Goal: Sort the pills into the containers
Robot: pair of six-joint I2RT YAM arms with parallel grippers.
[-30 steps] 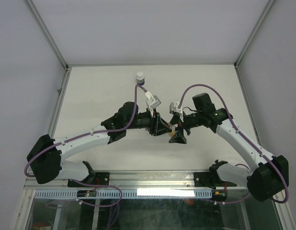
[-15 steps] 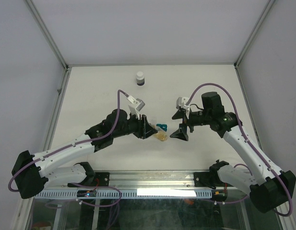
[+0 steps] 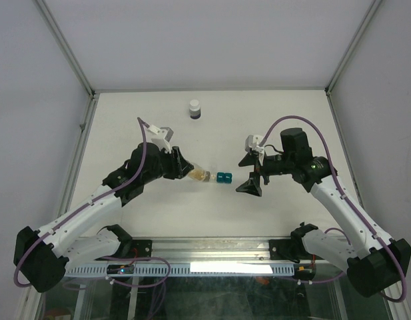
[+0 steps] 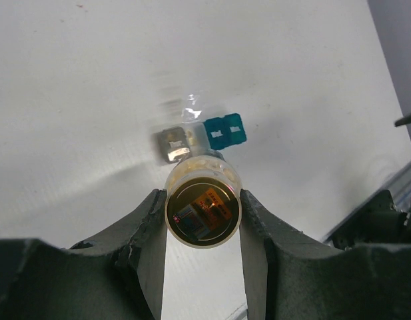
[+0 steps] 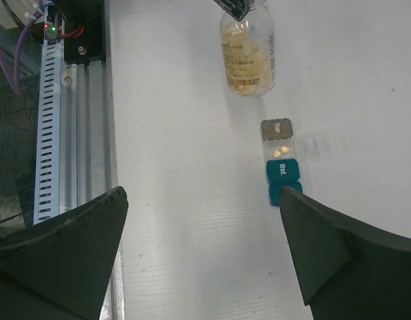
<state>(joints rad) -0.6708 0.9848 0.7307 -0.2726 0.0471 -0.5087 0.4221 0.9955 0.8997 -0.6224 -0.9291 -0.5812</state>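
Note:
My left gripper [image 3: 189, 172] is shut on the clear vial [image 3: 201, 175] of orange-tan pills and holds it tilted down, its far end pointing at the containers. In the left wrist view the vial [image 4: 202, 207] sits between my two fingers [image 4: 149, 227]. The teal container [image 3: 223, 177] lies just right of the vial. The right wrist view shows the vial [image 5: 246, 50], a grey-brown cup [image 5: 276, 129], a clear cell with two pills [image 5: 280, 153] and the teal cells [image 5: 283, 172] in a row. My right gripper [image 3: 250, 173] is open and empty, right of the containers.
A white-capped round bottle [image 3: 195, 109] stands alone at the back of the white table [image 3: 292, 120]. A metal rail with wiring [image 5: 55, 100] runs along the near table edge. Grey walls close in the sides.
My left arm has swung left and back with the vial, from close against my right gripper to left of the containers. My right gripper drew back a little and holds still, open.

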